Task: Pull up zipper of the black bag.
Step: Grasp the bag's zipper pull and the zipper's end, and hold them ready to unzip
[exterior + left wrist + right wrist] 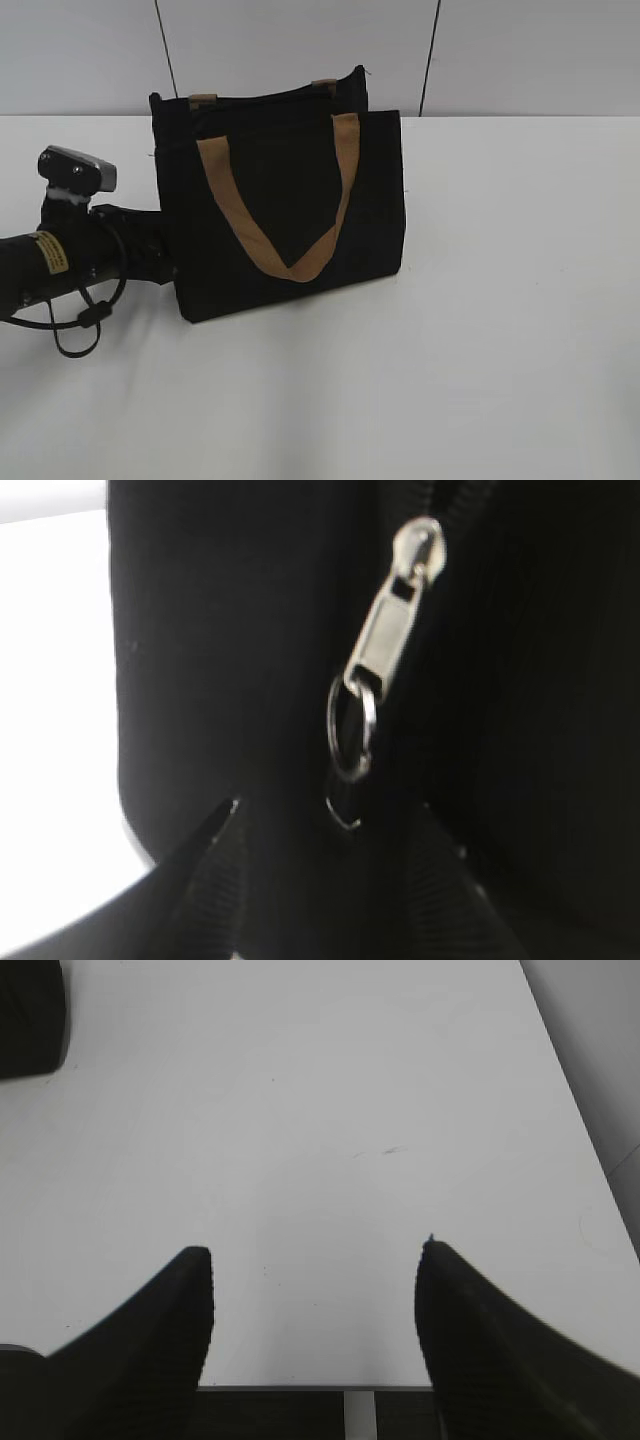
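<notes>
The black bag [285,205] stands upright mid-table, with a tan strap handle [290,215] hanging down its front. My left arm [95,255] reaches in at the bag's left end, where its gripper is hidden against the fabric. In the left wrist view the bag [220,660] fills most of the frame. The zipper's silver pull [385,630] with its round ring [350,725] hangs just beyond my left gripper [325,815]. That gripper is open, with a finger on each side and nothing between the tips. My right gripper [315,1260] is open and empty over bare table.
The white table [500,350] runs wide to the right and front of the bag. A grey wall [520,50] stands behind it. The right wrist view shows the table's near edge [310,1387] and a corner of the bag [30,1015] at top left.
</notes>
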`<move>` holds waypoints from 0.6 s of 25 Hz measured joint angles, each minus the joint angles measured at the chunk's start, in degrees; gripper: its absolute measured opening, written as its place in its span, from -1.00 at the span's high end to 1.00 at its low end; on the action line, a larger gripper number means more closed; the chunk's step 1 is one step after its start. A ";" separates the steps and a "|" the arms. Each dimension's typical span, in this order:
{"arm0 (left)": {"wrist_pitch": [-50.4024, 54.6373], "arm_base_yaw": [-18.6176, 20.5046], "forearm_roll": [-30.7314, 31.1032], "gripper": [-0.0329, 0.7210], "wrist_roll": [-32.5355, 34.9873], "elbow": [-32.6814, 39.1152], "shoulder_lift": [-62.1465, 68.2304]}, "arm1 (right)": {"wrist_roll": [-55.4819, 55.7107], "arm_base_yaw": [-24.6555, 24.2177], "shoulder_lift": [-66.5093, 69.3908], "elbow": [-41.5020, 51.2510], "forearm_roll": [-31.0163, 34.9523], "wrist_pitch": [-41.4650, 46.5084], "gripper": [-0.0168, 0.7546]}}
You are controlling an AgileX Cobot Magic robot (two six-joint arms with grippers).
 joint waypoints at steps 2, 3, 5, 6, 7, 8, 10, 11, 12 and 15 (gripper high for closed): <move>-1.16 0.00 0.84 -0.08 -0.52 -0.71 1.08 | 0.00 0.00 0.00 0.00 0.00 0.00 -0.30; -1.91 0.00 1.41 -0.06 -0.77 -0.91 1.66 | 0.00 0.00 0.00 0.00 0.00 0.00 -0.30; -3.53 0.06 1.85 0.00 -1.03 -1.03 2.56 | 0.00 0.00 0.00 0.00 0.00 0.00 -0.30; -4.02 0.06 1.78 0.06 -1.03 -1.09 2.94 | 0.00 0.00 0.00 0.00 0.00 0.00 -0.30; -4.50 0.06 1.71 0.16 -1.03 -1.09 3.17 | 0.00 0.00 0.00 0.00 0.00 0.00 -0.30; -4.50 0.06 1.66 0.31 -1.03 -1.09 3.24 | 0.00 0.00 0.00 0.00 0.00 0.00 -0.30; -4.50 0.06 1.25 0.64 -1.03 -1.09 3.29 | 0.00 0.00 0.00 0.00 0.00 0.00 -0.30; -4.44 0.06 0.69 0.75 -1.03 -1.09 3.29 | 0.00 0.00 0.00 0.00 0.00 0.00 -0.30; -4.23 0.06 0.01 0.81 -1.03 -1.09 3.06 | 0.00 0.00 0.00 0.00 0.00 0.00 -0.30; -3.59 0.06 -2.54 0.83 -1.03 0.01 -0.09 | 0.00 0.00 0.00 0.00 0.00 -0.02 -0.30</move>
